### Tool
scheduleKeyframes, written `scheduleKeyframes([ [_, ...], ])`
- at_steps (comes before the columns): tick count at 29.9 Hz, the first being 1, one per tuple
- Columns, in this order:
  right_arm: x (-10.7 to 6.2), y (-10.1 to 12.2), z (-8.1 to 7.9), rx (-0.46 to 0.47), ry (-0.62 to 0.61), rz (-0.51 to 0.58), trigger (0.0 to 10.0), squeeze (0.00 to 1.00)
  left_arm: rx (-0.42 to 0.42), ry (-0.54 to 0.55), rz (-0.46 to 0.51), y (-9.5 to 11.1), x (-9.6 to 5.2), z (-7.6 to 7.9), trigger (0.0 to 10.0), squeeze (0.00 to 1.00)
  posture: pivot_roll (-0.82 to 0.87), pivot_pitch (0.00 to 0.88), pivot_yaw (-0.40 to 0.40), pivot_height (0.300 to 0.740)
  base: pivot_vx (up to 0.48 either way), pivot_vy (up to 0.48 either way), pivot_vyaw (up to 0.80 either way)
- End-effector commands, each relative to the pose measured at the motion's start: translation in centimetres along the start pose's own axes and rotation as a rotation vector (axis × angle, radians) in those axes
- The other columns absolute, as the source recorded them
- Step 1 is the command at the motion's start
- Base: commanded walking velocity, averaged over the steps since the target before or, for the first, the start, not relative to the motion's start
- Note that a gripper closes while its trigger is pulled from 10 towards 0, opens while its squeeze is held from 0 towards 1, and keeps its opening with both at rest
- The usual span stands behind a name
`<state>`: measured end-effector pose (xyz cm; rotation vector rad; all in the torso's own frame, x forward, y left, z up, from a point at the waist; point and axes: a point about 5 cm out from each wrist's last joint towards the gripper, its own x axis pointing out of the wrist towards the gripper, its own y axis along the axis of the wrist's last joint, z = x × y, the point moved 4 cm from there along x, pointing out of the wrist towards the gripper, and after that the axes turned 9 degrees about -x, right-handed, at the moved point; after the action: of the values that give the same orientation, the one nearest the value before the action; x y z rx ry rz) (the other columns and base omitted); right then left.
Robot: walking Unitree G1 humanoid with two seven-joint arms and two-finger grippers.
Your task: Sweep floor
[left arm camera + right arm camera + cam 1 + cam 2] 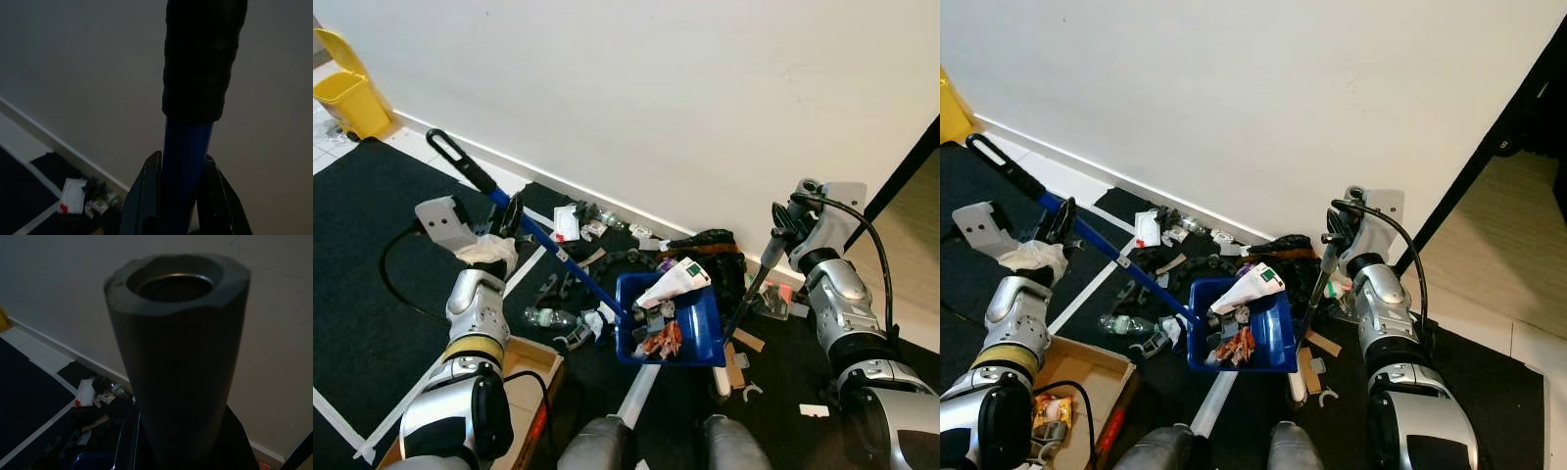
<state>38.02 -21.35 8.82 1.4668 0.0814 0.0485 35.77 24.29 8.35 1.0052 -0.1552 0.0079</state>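
A: Nearest cam: robot's knees at bottom edge, then cardboard box (pixel 524 387) on black mat (pixel 362 313) by left arm. Dustpan (pixel 690 328) sits just ahead on the mat, straddling the white stripe (pixel 641 387).

B: Pan state?

A: Blue, loaded: white wrapper (pixel 674 284) leaning over the back rim, small scraps inside. Left gripper (pixel 514 217) closed on pan handle (pixel 543 240), blue shaft pinched between both fingers (pixel 149 196) just below the black grip per wrist cam.

B: Right side?

A: Right gripper (pixel 781 235) closed on broom pole (pixel 749 294); wrist cam looks down the pole's hollow top end. Bristles (pixel 710 245) are down beside the pan's near right corner, away from the baseboard.

B: Left to sweep?

A: Plenty, I'd say. Litter pile (pixel 597 230) along the wall edge of the mat: white packet, black chain-like bits. Bottle (pixel 548 318) and scraps left of the pan. Cardboard bits (pixel 744 343) and a white clip off its right side.

B: Risks?

A: 1) Pan is full and the wrapper is perched high, so any tilt or lift via that long handle could dump it. 2) Grip is far from the pan, a long lever, so pan may swivel when the broom pushes in. 3) Bottle will likely roll instead of sweeping. 4) Box and cable sit close to the left arm, snag risk. 5) Feet are close to the pan, a step fwd could kick it.
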Motion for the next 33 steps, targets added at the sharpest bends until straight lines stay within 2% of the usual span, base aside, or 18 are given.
scheduleKeyframes([
  [1, 0.4, 0.8, -0.1, 0.000, 0.005, 0.030, 10.0, 0.00, -0.044, 0.030, 0.040, 0.3, -0.3, -0.5, 10.0, 0.00, 0.10, 0.017, -0.015, 0.740, 0.000, 0.000, 0.00],
  [5, 0.1, 0.5, 0.3, 0.007, 0.001, 0.028, 10.0, 0.00, -0.041, 0.053, 0.042, 0.4, -0.7, -1.2, 10.0, 0.00, 0.10, 0.025, -0.017, 0.740, 0.000, 0.000, 0.00],
  [10, -0.3, 0.2, 0.7, 0.003, -0.003, 0.020, 10.0, 0.00, -0.027, 0.095, 0.064, 1.4, -1.2, -2.5, 10.0, 0.00, 0.10, 0.029, -0.020, 0.740, 0.000, 0.000, 0.78],
  [17, -0.4, 0.1, 0.7, 0.002, -0.002, 0.017, 10.0, 0.00, -0.006, 0.119, 0.104, 2.9, -1.4, -3.3, 10.0, 0.00, 0.11, 0.033, -0.026, 0.740, 0.000, 0.000, 0.79],
  [25, -0.4, 0.1, 0.7, 0.001, 0.004, 0.018, 10.0, 0.00, 0.005, 0.132, 0.129, 3.8, -1.5, -3.8, 10.0, 0.00, 0.11, 0.034, -0.027, 0.740, 0.000, 0.000, 0.79],
  [33, -0.4, 0.0, 0.3, 0.007, 0.006, 0.022, 10.0, 0.00, 0.025, 0.119, 0.175, 5.6, -0.8, -3.5, 10.0, 0.00, 0.13, 0.037, -0.021, 0.740, 0.000, 0.000, 0.79],
])
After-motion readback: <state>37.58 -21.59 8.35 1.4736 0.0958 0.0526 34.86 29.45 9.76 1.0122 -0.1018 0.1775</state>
